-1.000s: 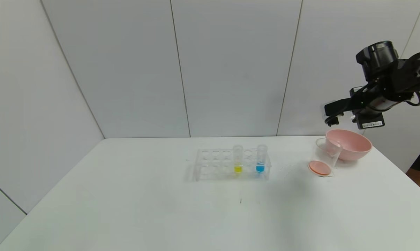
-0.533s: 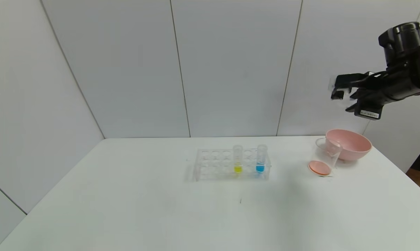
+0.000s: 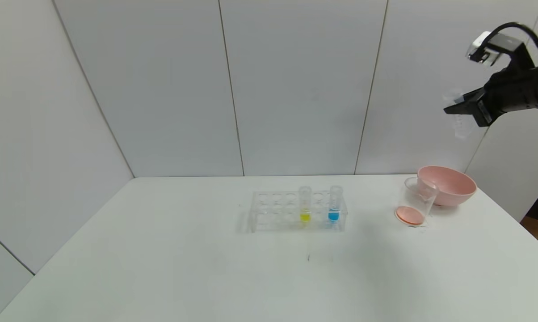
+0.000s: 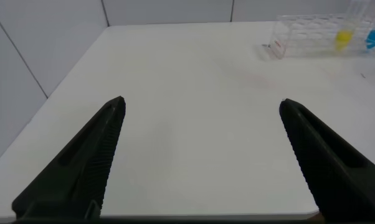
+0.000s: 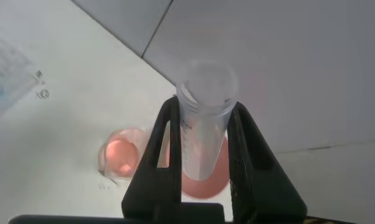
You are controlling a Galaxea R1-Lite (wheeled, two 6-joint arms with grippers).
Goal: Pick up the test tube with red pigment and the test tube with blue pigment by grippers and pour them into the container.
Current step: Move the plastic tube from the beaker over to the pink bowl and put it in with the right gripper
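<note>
Right gripper (image 3: 457, 110) fingers (image 5: 246, 155) are clamping an emptied clear tube (image 5: 203, 134), high above the container (image 3: 415, 202) (orange-red liquid inside). Blue tube (image 3: 334, 204) is standing in the rack (image 3: 269, 212), left of the container. Left gripper (image 4: 200, 158) fingers are spreading open over the counter (image 3: 206, 268).

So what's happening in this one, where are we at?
The right gripper, raised high above the pink bowl, is shut on a clear test tube that looks emptied. The beaker beside the bowl holds orange-red liquid at its bottom. The blue tube and a yellow tube stand in the rack, untouched. The left gripper hangs open over bare table.
</note>
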